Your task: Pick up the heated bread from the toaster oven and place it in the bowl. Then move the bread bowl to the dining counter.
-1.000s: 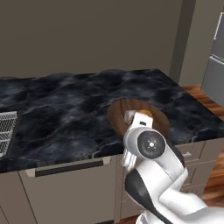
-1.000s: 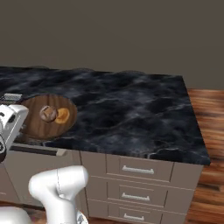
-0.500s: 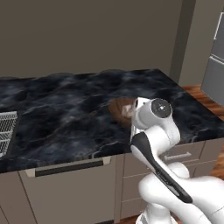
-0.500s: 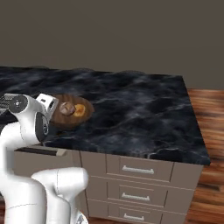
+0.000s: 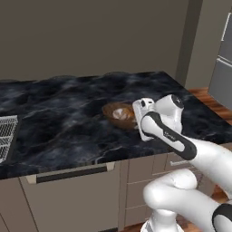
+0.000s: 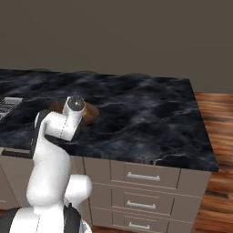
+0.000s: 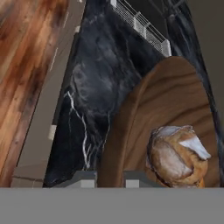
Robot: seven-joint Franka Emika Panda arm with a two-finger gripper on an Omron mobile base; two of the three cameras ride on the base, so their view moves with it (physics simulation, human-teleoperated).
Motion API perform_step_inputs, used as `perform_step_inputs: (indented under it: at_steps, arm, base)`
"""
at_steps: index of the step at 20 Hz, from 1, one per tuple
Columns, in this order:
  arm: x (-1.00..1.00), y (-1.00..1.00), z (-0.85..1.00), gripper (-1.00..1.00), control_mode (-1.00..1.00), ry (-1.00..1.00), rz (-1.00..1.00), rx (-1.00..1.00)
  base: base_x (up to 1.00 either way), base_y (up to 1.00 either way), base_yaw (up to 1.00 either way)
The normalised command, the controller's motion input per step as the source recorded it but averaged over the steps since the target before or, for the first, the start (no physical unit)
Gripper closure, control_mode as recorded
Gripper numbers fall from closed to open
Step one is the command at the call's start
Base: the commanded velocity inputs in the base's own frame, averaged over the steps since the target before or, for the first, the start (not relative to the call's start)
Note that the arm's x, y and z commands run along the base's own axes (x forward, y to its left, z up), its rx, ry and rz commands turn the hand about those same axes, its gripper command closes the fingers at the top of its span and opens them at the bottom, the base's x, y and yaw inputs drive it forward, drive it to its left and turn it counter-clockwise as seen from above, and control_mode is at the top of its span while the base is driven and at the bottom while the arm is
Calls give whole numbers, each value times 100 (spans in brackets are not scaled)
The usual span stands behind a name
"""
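The dark brown wooden bowl (image 5: 117,112) is over the black marbled dining counter (image 5: 59,113), about midway between its front and back edges. My gripper (image 7: 110,178) is shut on the bowl's (image 7: 166,100) near rim, one fingertip on each side of it. The heated bread (image 7: 175,155), a brown lump with pale patches, lies inside the bowl close to my fingers. In the right base view my arm covers most of the bowl (image 6: 90,112). I cannot tell whether the bowl rests on the counter or hangs just above it. The toaster oven is out of view.
A wire rack (image 5: 7,136) sits at the counter's left end, also seen in the hand view (image 7: 140,24). Drawers (image 6: 141,177) front the counter below. Wooden floor (image 6: 218,136) lies to the right, and a grey fridge (image 5: 224,59) stands beyond the counter's right end.
My arm has swung up and forward from close to the cameras to reach out over the counter. The bowl has gone with it, a little further in from the front edge.
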Motion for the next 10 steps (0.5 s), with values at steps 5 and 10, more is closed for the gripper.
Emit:
perform_step_inputs:
  at_steps: [5, 10]
  arm:
    - [96, -2, -22, 100, -100, 7, 33, 0]
    - [81, 0, -33, 100, -100, -1, 0, -11]
  base:
    - [0, 0, 0]
    - [0, 0, 0]
